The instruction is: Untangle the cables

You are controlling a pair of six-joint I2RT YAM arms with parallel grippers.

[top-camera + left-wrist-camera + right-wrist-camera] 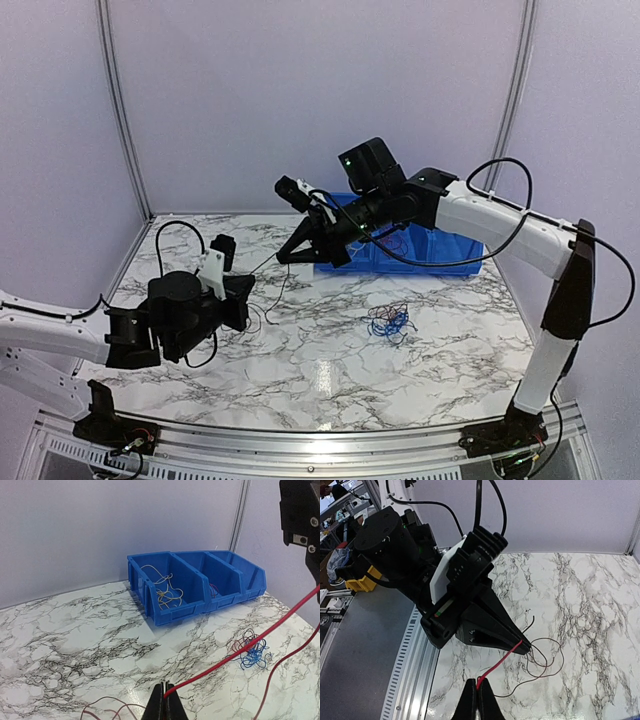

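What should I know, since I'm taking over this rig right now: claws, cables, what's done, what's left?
Claws: left claw shut on the red cable; right claw shut on the same cable, taut between them above the table.
Cables: a red-and-blue tangled bunch lies on the table before the blue bins; yellow-white wires sit in an end compartment.
Done: yellow-white wires binned.
Left: probably bin the red cable, then separate the bunch.
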